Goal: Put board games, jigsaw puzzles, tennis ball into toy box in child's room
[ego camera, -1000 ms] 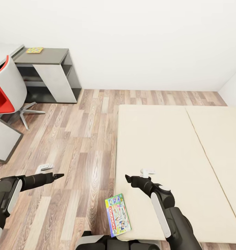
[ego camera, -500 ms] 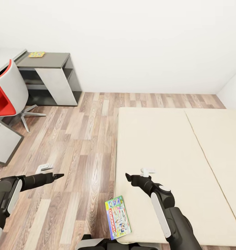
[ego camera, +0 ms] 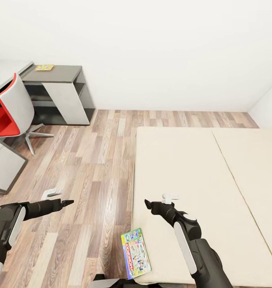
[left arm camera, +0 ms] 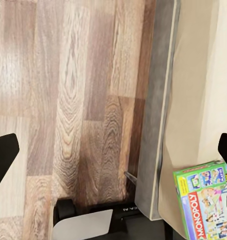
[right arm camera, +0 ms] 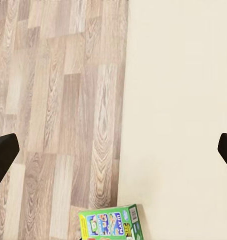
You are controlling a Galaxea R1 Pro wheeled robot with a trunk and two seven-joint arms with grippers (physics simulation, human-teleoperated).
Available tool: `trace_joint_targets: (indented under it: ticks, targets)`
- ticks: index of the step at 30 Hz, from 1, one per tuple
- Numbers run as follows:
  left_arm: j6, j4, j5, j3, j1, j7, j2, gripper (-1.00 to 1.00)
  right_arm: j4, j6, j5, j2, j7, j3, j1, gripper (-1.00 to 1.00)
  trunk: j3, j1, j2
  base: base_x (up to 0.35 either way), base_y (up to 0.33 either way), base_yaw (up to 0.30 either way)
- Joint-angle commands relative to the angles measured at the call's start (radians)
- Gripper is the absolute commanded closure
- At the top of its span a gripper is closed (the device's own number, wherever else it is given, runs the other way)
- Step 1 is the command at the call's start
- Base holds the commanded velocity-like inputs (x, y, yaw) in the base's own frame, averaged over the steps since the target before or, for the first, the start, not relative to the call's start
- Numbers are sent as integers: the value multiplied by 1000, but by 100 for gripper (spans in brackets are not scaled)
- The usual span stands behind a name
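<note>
The flat green-white Monopoly box (ego camera: 136, 252), probably light and stiff, overhangs the beige bed's (ego camera: 199, 180) near-left corner, graspable by that edge; both grippers gape, empty.

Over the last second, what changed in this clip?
Only the camera view shifted: the desk cabinet, chair and bed slid slightly across the head view together. Both tools, left and right, hang open and empty as before; the Monopoly box still overhangs the bed's near corner.
</note>
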Motion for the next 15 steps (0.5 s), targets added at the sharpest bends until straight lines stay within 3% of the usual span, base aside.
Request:
trace_joint_targets:
  ticks: [1,15]
  targets:
    - [8,0,5,1,-1,0,0,-100,-1,5,-1,0,2,-1,0,-100,0,1,-2,0,0,0]
    - [8,0,4,1,-1,1,0,-100,1,1,-2,0,3,-1,0,-100,23,1,-2,0,0,0]
